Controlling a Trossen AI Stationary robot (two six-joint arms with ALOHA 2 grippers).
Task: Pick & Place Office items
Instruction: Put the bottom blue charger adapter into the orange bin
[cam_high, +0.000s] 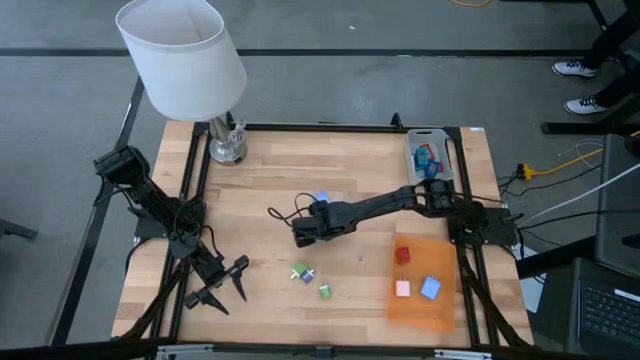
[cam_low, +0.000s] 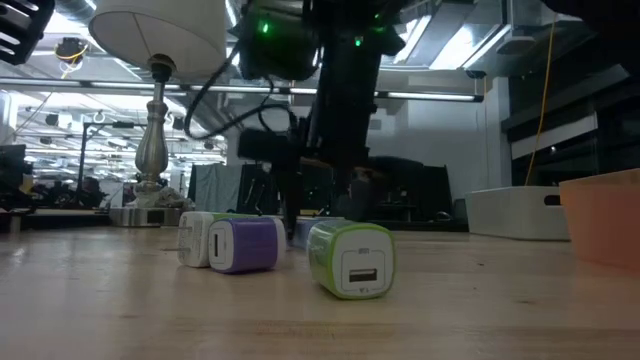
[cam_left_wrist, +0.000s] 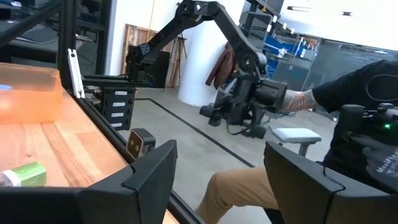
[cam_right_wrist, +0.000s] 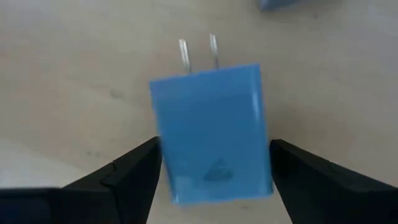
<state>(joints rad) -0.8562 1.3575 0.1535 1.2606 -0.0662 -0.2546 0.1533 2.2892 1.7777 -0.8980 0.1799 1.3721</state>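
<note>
Right claw (cam_right_wrist: 214, 163) hangs mid-tabletop, fingers spread either side of a blue charger (cam_right_wrist: 211, 134) lying flat, not squeezing it yet. Grasp step in hand: next it should pinch, then lift. Left claw (cam_high: 228, 280) waits spread near the front-left corner.

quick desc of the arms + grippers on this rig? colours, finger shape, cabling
Two matching dark arms with slim jointed links. The left gripper has two pointed black fingers; the right gripper ends in black wedge-shaped fingers. A loose black cable loops beside the right arm's wrist. In the low view, green indicator lights glow on the arm.
</note>
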